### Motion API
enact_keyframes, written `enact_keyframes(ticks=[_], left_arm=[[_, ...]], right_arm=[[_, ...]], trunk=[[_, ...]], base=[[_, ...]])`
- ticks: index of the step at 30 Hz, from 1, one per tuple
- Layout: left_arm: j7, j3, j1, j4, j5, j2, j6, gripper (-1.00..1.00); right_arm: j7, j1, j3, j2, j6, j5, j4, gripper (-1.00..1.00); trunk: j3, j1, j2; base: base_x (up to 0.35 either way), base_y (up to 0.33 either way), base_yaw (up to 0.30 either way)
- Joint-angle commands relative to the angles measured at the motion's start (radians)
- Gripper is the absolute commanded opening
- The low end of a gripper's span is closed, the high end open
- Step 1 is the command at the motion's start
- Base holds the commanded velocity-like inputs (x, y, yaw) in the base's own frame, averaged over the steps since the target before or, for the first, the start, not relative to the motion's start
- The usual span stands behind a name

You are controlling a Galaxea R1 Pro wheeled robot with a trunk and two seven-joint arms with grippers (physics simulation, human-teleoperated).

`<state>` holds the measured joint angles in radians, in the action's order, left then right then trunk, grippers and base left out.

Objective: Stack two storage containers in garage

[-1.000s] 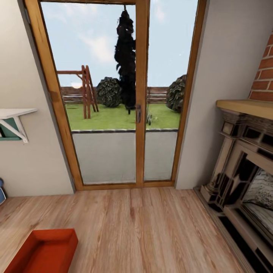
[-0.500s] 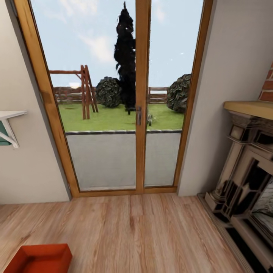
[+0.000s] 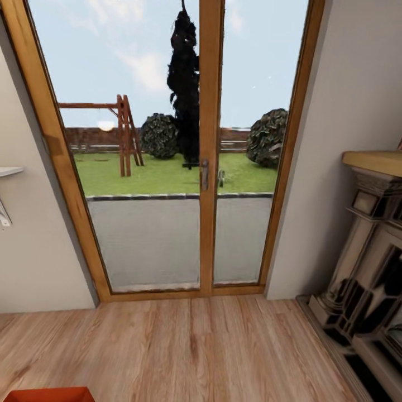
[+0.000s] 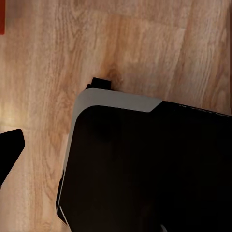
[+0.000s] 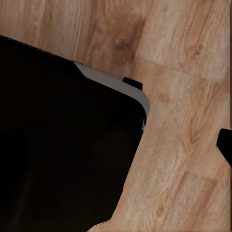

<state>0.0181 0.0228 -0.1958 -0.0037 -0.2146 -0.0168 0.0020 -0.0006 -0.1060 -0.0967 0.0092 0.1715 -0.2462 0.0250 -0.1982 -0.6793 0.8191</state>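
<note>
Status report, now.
Pincers: state not readable, nothing seen held. One container on the wood floor, low left in head view, ungrasped. Ahead: glass door; fireplace to the right.

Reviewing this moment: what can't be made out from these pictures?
- Red container: head view, cut off by the bottom edge, just a rim strip shows.
- Second container: where it is can't be told.
- Fireplace: head view, cut off by the right edge.
- Wall shelf: cut off at the left edge.
- Both grippers: open or shut can't be told in either wrist view; the robot's dark base blocks much.
</note>
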Motion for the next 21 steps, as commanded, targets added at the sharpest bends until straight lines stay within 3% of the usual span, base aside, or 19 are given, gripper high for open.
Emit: enact_keyframes(ticks=[1, 11, 15, 21], left_arm=[[0.002, 0.002, -0.001, 0.000, -0.006, 0.000, 0.000, 1.00], [0.003, 0.002, -0.001, 0.000, -0.005, 0.000, 0.000, 1.00], [0.003, 0.002, -0.001, -0.001, -0.005, 0.000, 0.000, 1.00], [0.002, 0.002, -0.001, -0.001, -0.005, 0.000, 0.000, 1.00]], right_arm=[[0.001, -0.001, -0.008, 0.000, 0.005, 0.002, 0.003, 1.00], [0.010, -0.001, -0.008, -0.001, 0.005, 0.001, 0.003, 1.00], [0.009, -0.001, -0.008, -0.004, 0.005, 0.001, 0.003, 1.00], [0.004, -0.001, -0.008, -0.005, 0.005, 0.001, 0.003, 1.00]], trunk=[[-0.001, -0.001, 0.001], [-0.001, -0.001, 0.001], [-0.001, -0.001, 0.001], [-0.001, -0.001, 0.001]], base=[[0.333, 0.000, 0.000], [0.314, 0.000, 0.000], [0.083, 0.000, 0.065], [0.013, 0.000, 0.236]])
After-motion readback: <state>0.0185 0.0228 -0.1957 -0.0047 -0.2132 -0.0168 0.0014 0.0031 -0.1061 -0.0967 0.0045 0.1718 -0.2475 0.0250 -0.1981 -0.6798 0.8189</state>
